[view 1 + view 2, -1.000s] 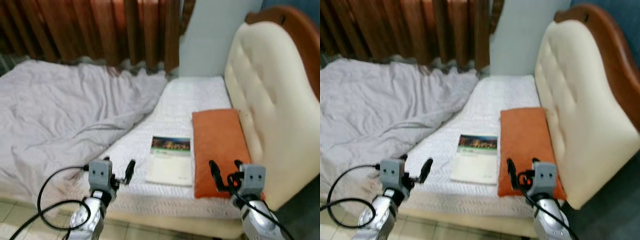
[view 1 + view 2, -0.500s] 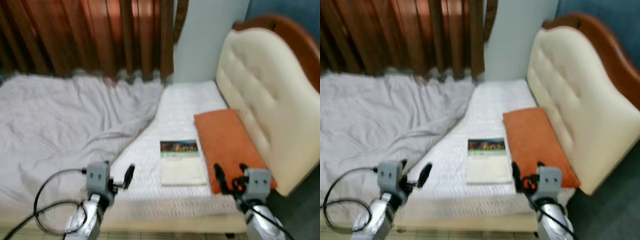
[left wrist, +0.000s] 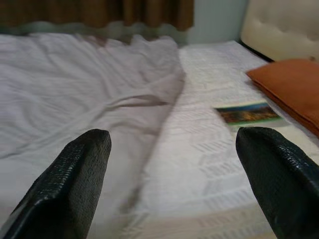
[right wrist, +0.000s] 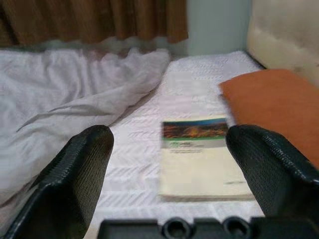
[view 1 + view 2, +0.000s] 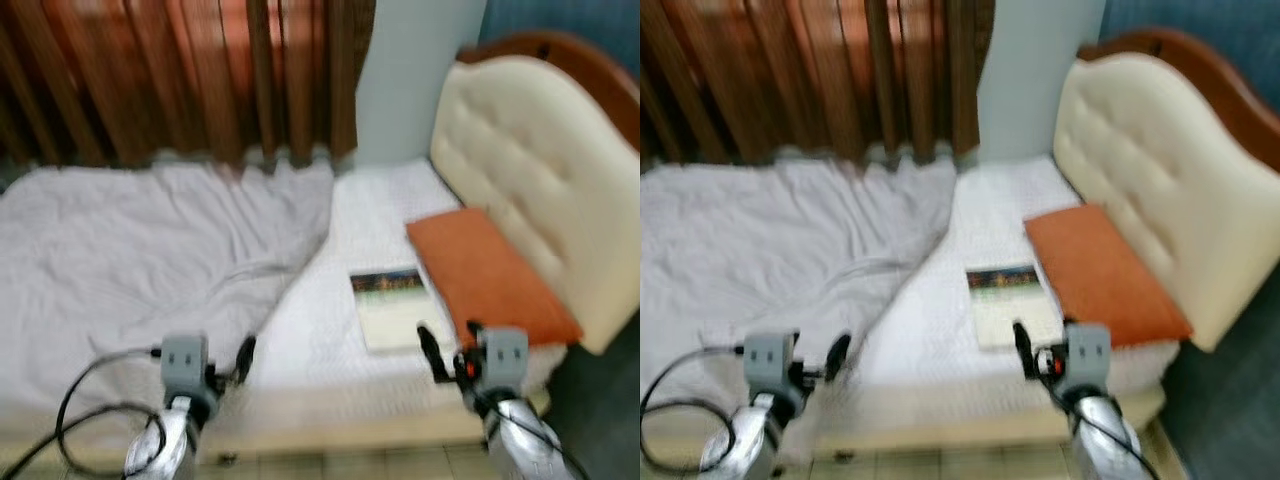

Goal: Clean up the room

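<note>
A thin book (image 5: 390, 305) with a dark picture band across its cover lies flat on the white mattress (image 5: 330, 340), beside an orange pillow (image 5: 488, 275). A crumpled grey sheet (image 5: 130, 260) covers the bed's left part. My right gripper (image 5: 445, 345) hovers open just short of the bed's near edge, with the book (image 4: 199, 154) straight ahead between its fingers (image 4: 75, 179). My left gripper (image 5: 228, 360) is held open at the same height over the near edge, facing the grey sheet (image 3: 89, 99) and the book (image 3: 246, 113) off to one side. Neither holds anything.
A cream padded headboard (image 5: 520, 170) with a brown wooden rim stands at the right. Brown curtains (image 5: 180, 75) hang behind the bed, next to a pale wall strip (image 5: 410, 70). Tiled floor (image 5: 330, 465) runs along the bed's front.
The whole picture has shifted: the camera moved back and turned, so the bed sits lower and further off. The book and pillow lie where they were. Both grippers stay open.
</note>
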Tool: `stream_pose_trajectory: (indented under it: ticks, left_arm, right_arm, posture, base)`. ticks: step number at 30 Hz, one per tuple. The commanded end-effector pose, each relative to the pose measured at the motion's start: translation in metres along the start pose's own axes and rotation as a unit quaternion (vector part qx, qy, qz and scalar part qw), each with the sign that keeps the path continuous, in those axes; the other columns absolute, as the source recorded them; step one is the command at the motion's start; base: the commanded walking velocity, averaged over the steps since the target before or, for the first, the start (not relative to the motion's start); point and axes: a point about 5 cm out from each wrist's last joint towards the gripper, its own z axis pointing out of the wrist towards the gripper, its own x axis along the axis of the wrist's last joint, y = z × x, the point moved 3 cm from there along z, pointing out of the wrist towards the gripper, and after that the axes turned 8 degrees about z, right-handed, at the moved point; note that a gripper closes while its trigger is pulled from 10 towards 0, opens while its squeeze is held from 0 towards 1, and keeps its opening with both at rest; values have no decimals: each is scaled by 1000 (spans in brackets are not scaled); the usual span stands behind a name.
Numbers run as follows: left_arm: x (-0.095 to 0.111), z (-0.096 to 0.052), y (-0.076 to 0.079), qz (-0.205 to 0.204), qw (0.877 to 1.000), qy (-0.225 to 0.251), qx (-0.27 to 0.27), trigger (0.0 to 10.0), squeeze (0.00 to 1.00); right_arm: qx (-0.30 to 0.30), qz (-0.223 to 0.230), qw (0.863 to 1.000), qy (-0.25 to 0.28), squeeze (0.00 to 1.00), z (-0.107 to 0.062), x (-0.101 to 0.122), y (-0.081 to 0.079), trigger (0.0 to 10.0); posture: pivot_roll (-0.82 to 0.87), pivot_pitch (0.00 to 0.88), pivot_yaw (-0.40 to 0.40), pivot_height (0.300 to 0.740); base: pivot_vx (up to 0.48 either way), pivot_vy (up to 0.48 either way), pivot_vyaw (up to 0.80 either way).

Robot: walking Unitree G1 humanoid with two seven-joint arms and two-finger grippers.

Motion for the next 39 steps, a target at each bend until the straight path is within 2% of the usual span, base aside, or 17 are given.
stream_pose_trajectory:
  ticks: [1,9,13,15,20,23,25,28,30,39]
  left_arm:
    - [-3,-2,-5,13,1000,-8,6,10000,0]
    - [5,0,-11,21,1000,12,4,10000,0]
    - [4,1,-10,21,1000,10,4,10000,0]
    - [4,1,-9,21,1000,9,3,10000,0]
    - [3,2,-5,6,1000,5,-7,10000,0]
    - [1,2,-9,22,1000,0,5,10000,0]
    - [-1,2,-11,50,999,-3,14,10000,0]
    - [5,1,-12,44,999,18,17,10000,0]
    - [4,2,-10,33,999,10,12,10000,0]
    - [4,7,-2,47,999,3,-8,10000,0]
  right_arm:
    - [25,1,1000,6,0,8,4,-12,10000]
    - [34,7,999,1,0,7,0,-15,10000]
    - [18,63,998,-6,0,9,-2,-11,10000]
    - [15,69,997,-6,0,9,-2,-10,10000]
    - [23,45,999,-4,0,10,-1,-11,10000]
    - [24,45,999,-3,0,11,0,-11,10000]
    - [25,45,999,-3,0,11,0,-12,10000]
    - [28,44,999,-3,0,11,0,-13,10000]
    - [30,41,999,-4,0,11,0,-14,10000]
    - [39,28,999,0,0,12,2,-16,10000]
  posture:
    - [35,0,-26,740]
    - [42,0,-27,740]
    - [45,0,-34,740]
    - [45,0,-34,740]
    - [45,0,-33,740]
    - [45,0,-31,740]
    - [44,0,-31,740]
    - [44,0,-31,740]
    - [42,0,-30,740]
    - [33,0,-24,740]
  base:
    - [0,480,0]
    - [0,480,0]
    - [0,480,0]
    - [0,480,0]
    - [0,480,0]
    - [0,480,0]
    - [0,0,0]
    - [0,0,0]
    - [315,176,0]
    - [390,277,0]
